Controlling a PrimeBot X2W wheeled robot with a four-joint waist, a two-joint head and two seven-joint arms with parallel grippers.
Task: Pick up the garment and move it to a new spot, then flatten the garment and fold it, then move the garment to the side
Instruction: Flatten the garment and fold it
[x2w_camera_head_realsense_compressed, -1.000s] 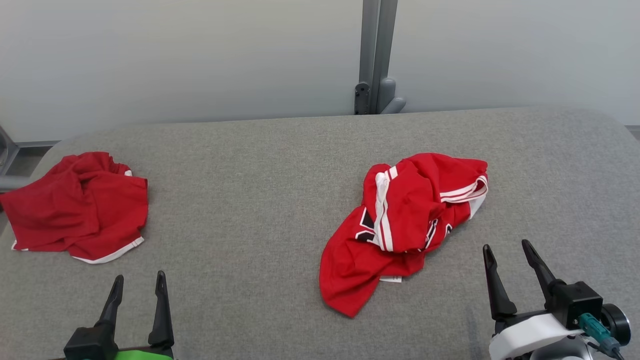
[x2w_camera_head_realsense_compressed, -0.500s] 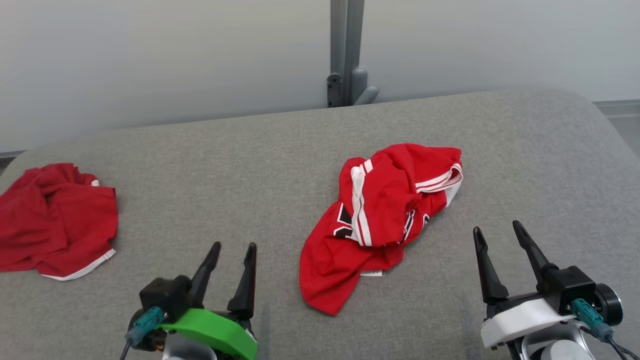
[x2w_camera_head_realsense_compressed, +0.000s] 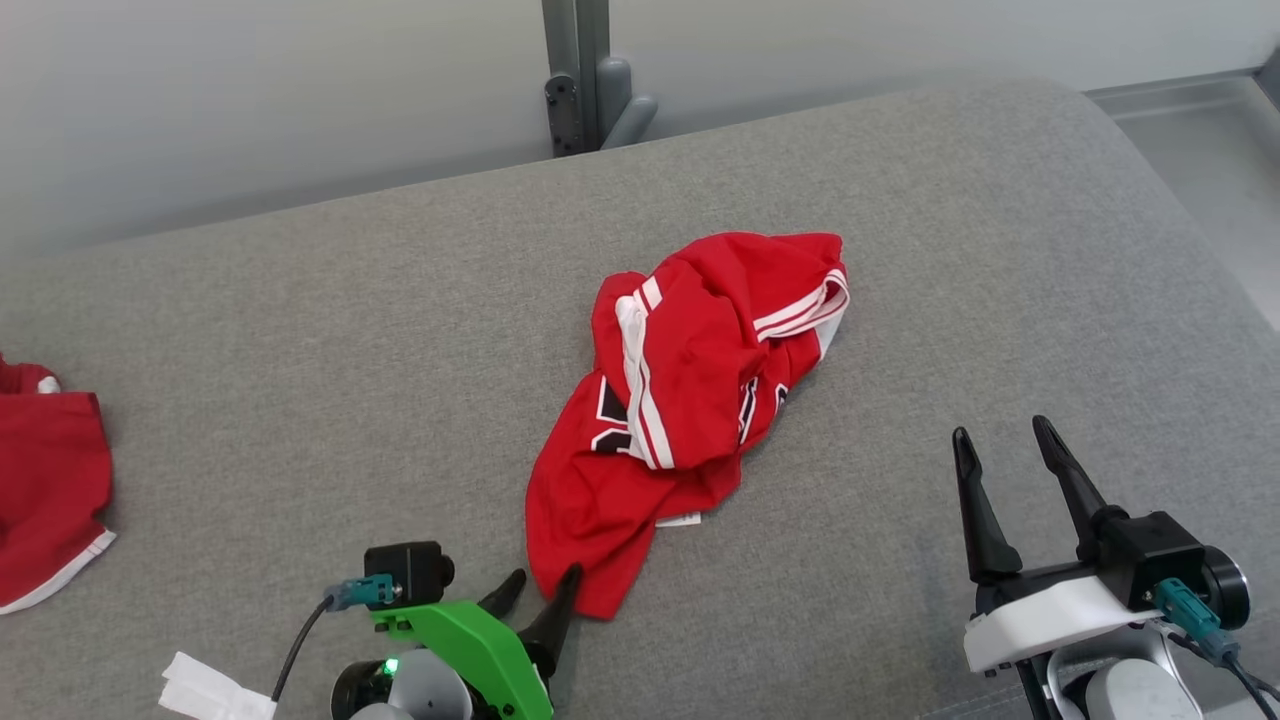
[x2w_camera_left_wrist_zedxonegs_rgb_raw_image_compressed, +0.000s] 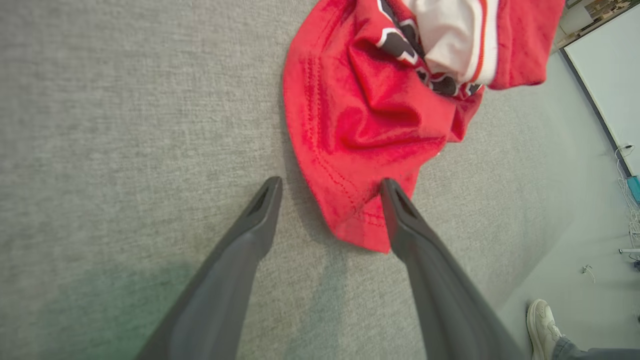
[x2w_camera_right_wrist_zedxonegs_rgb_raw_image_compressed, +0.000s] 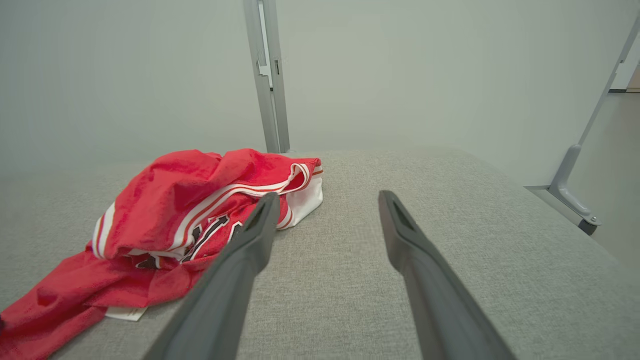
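On gray surface: crumpled red garment (x2w_camera_head_realsense_compressed: 680, 400) w/ white stripes

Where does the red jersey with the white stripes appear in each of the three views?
Head view: the red jersey lies crumpled at the centre, on the grey table.
Left wrist view: upper middle, its hem corner inside the open left gripper.
Right wrist view: left of middle, beside the open right gripper.
Shared landmark: its white striped trim.
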